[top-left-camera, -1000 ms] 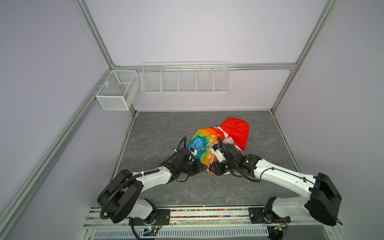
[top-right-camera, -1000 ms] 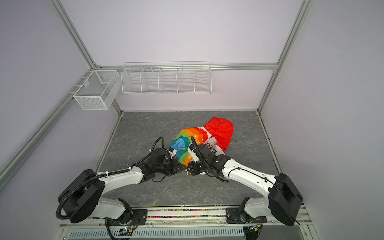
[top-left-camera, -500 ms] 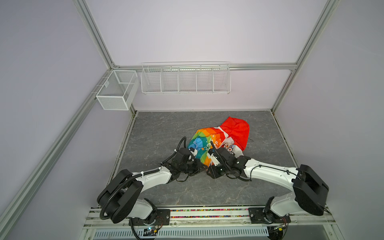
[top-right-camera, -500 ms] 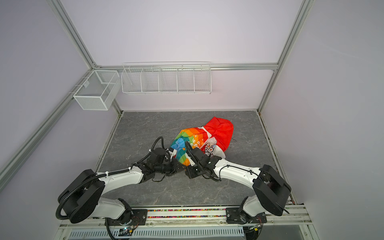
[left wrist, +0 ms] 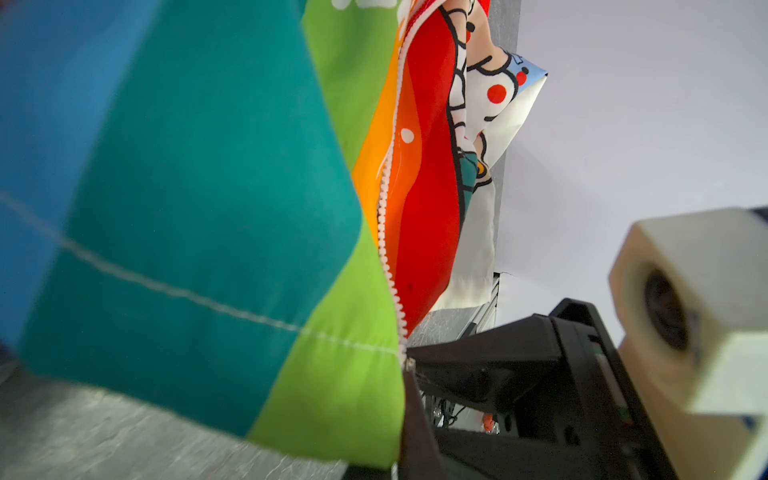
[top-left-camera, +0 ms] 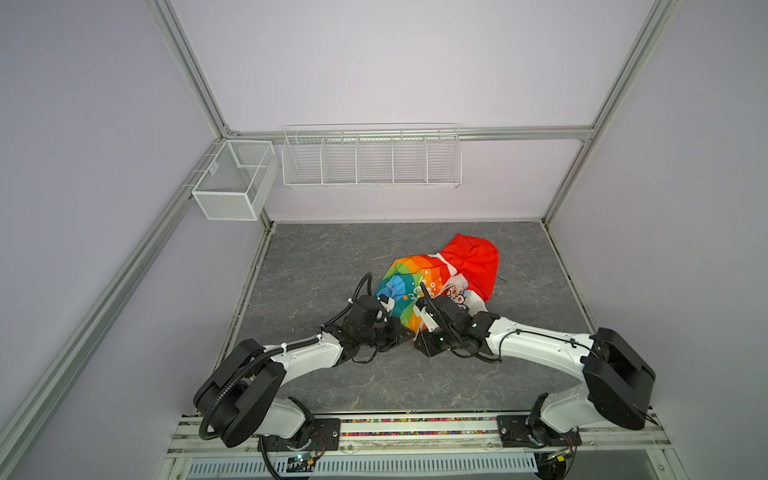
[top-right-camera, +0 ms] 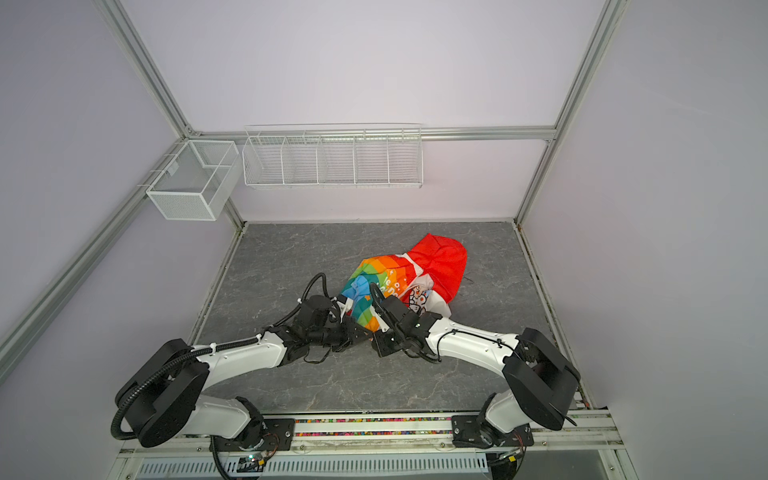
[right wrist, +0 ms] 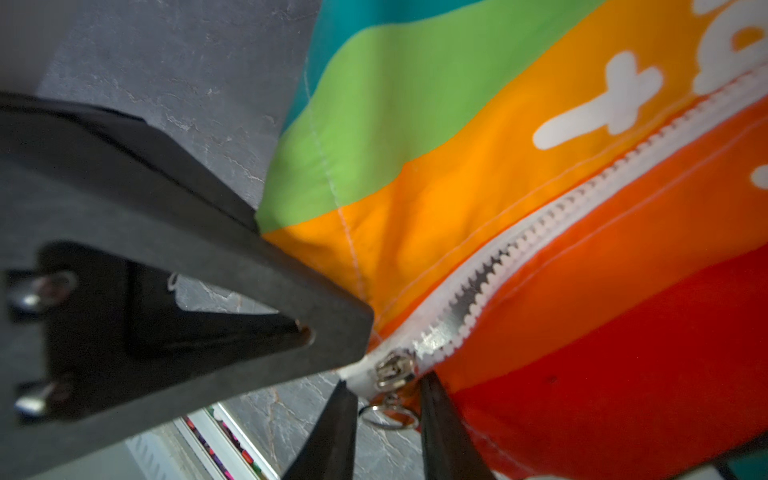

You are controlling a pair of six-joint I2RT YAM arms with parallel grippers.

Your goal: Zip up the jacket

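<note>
The jacket (top-left-camera: 415, 276) lies bunched on the grey, marble-veined counter (top-left-camera: 324, 266), right of centre. Its red hood (top-left-camera: 471, 262) is at the far right end and its hem points toward the near edge, between the two arms. Sleeves and cuffs cannot be made out in the heap. The white half (top-right-camera: 417, 297), with black-outlined cartoon figures, shows only as a strip, partly covered by the right arm (top-left-camera: 536, 345). In both top views the wrists hide the jaws.

The cloth is thin and smooth, in slanting stripes of blue, teal, green, orange and red, with white stitching and white lettering cut off by the frame. The zipper (right wrist: 540, 230) has chunky white plastic teeth. Its two rows gape just beyond the small metal slider (right wrist: 395, 370) and blur farther along.

The left jaws, on the left arm (top-left-camera: 307, 355), are closed on the hem at the zipper's bottom end. The right jaws stand apart on either side of the thin wire ring (right wrist: 388, 417) hanging from the slider; whether they touch it is unclear.
</note>
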